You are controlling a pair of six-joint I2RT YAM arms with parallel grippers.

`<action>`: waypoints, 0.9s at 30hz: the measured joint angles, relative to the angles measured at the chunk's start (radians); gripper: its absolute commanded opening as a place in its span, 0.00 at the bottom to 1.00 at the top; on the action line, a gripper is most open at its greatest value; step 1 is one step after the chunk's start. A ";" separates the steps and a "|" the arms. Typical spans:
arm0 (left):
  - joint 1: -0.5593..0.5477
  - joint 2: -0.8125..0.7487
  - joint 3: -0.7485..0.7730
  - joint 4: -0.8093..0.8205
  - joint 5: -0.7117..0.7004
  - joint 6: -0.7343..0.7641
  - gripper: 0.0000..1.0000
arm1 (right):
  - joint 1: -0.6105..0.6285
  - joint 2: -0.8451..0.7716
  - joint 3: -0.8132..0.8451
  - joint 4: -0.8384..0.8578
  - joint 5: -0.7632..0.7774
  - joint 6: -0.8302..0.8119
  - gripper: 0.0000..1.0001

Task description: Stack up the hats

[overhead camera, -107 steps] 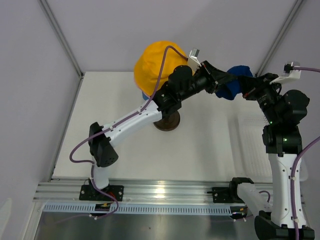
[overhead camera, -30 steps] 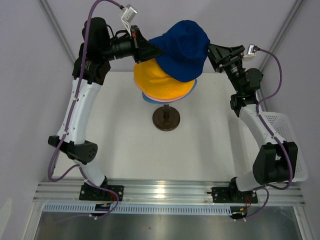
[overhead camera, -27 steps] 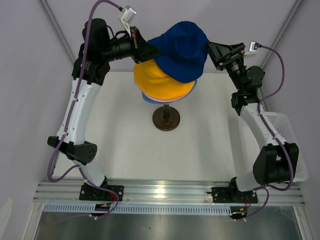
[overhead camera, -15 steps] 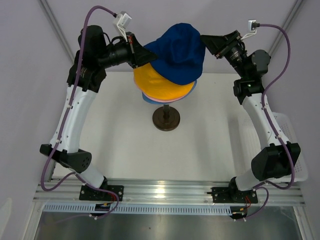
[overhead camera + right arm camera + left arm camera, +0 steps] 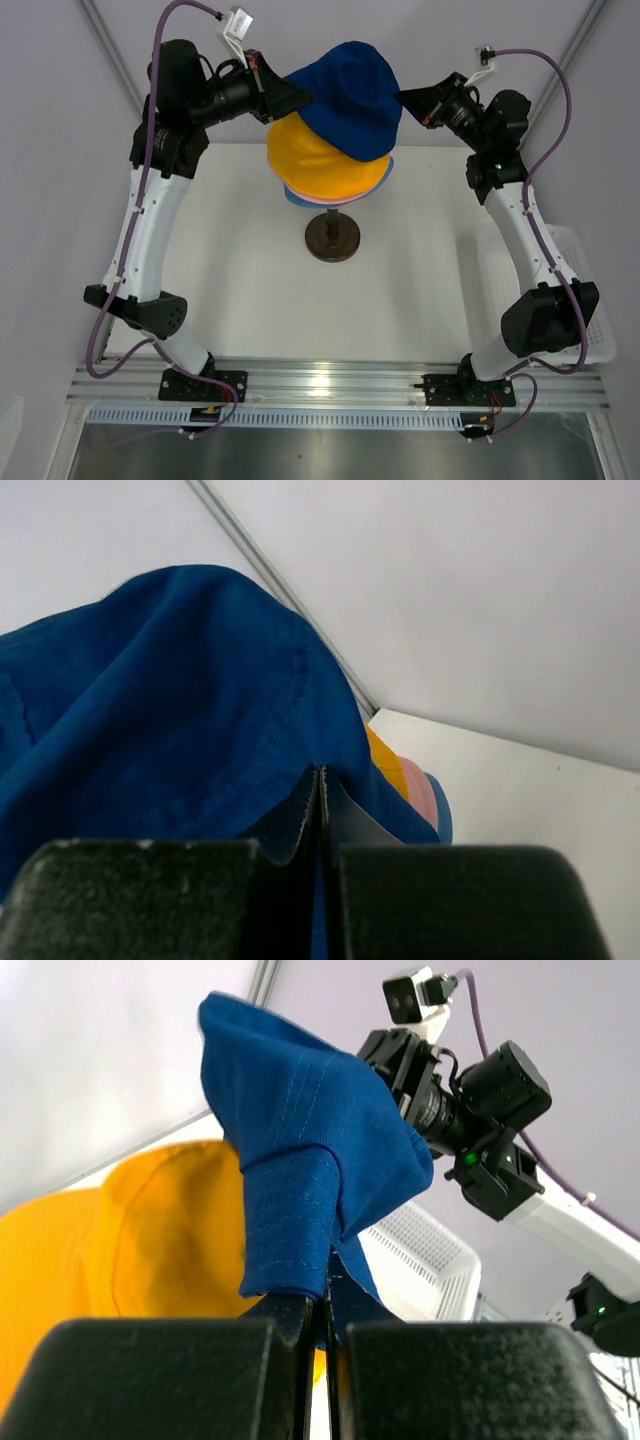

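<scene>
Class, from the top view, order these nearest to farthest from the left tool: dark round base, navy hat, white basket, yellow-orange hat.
1. navy hat, pinched in the left tool
2. yellow-orange hat, just beneath
3. dark round base, table centre
4. white basket, far right

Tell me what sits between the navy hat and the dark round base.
Top view: below the navy hat sits the yellow-orange hat, then the pink hat and light blue hat brims, then a thin stem to the base.

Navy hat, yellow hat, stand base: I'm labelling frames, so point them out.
navy hat [image 5: 347, 95]: top view, crown.
yellow hat [image 5: 308, 165]: top view, left crown.
stand base [image 5: 333, 249]: top view, near part.
</scene>
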 measured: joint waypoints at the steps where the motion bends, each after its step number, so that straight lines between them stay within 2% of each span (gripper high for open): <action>1: 0.003 0.009 0.024 0.000 0.000 -0.013 0.01 | -0.001 0.000 0.014 -0.012 -0.003 -0.010 0.00; 2: 0.006 0.014 0.040 0.000 0.001 -0.021 0.01 | -0.001 0.000 0.036 -0.029 -0.011 -0.023 0.11; 3: 0.009 0.019 0.055 0.003 0.002 -0.034 0.01 | -0.001 0.000 0.062 -0.048 -0.016 -0.034 0.37; 6: 0.016 0.021 0.069 0.011 0.003 -0.053 0.01 | -0.002 0.000 0.136 -0.096 -0.042 -0.081 0.73; 9: 0.018 0.021 0.069 0.013 0.003 -0.058 0.01 | -0.002 -0.009 0.151 -0.104 -0.069 -0.120 0.85; 11: 0.022 0.021 0.066 0.013 0.005 -0.057 0.01 | -0.002 -0.010 0.145 -0.102 -0.099 -0.130 0.89; 12: 0.024 0.021 0.065 0.013 0.007 -0.057 0.01 | -0.002 -0.009 0.141 -0.102 -0.111 -0.133 0.95; 19: 0.045 -0.003 0.012 -0.031 -0.002 -0.032 0.01 | -0.006 -0.011 0.094 -0.132 -0.110 -0.150 0.97; 22: 0.048 -0.042 -0.065 -0.026 -0.028 -0.034 0.01 | -0.020 -0.047 -0.026 -0.122 -0.074 -0.092 0.96; 25: 0.048 -0.127 -0.226 0.019 -0.065 -0.056 0.01 | -0.038 -0.099 -0.211 -0.034 -0.032 0.053 0.96; 27: 0.050 -0.180 -0.321 0.053 -0.090 -0.077 0.01 | -0.041 -0.105 -0.276 0.009 -0.007 0.131 0.96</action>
